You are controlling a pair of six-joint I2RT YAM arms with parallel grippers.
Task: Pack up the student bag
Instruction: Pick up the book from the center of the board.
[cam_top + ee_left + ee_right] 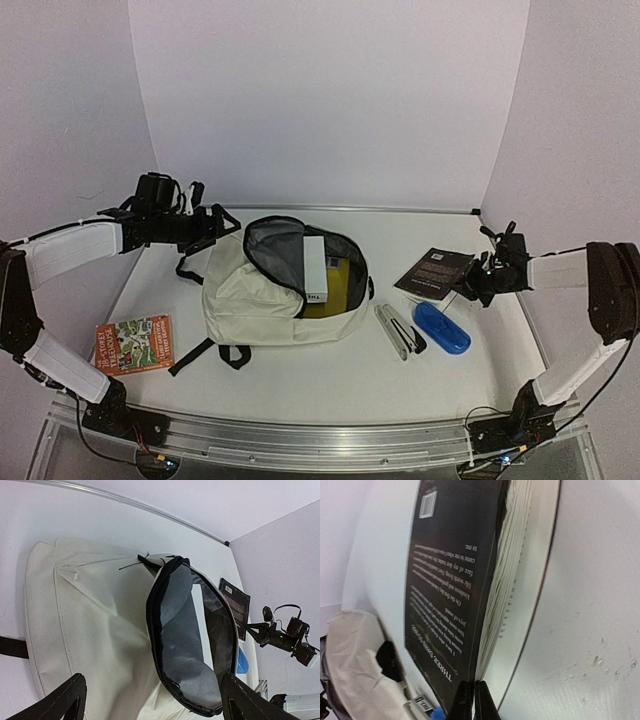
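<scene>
So the student bag (250, 295) is lying flat in the middle of the surface (330, 385), a bit left of centre. Its main zipper is wide open and the grey lining is showing. Inside the mouth there's a white box (315, 265) on end with something yellow (338, 285) beside it.

The left end effector (208, 232) hangs over the bag's far-left corner with its fingers (65, 700) spread wide, holding nothing. From the left wrist view the open mouth sits right between them.

The right end effector (468, 288) is at the near corner of a black book (435, 270) lying right of the bag. Its fingers (465, 702) are pressed together right at the cover's edge, and the cover looks raised off the pages. I can't tell if it's actually pinching the cover.

Other clutter: a blue case (442, 327) just in front of the book, and a white and black stapler between the case and the bag. A colourful book (135, 343) sits off near the left arm, close to a loose black strap (195, 355).
</scene>
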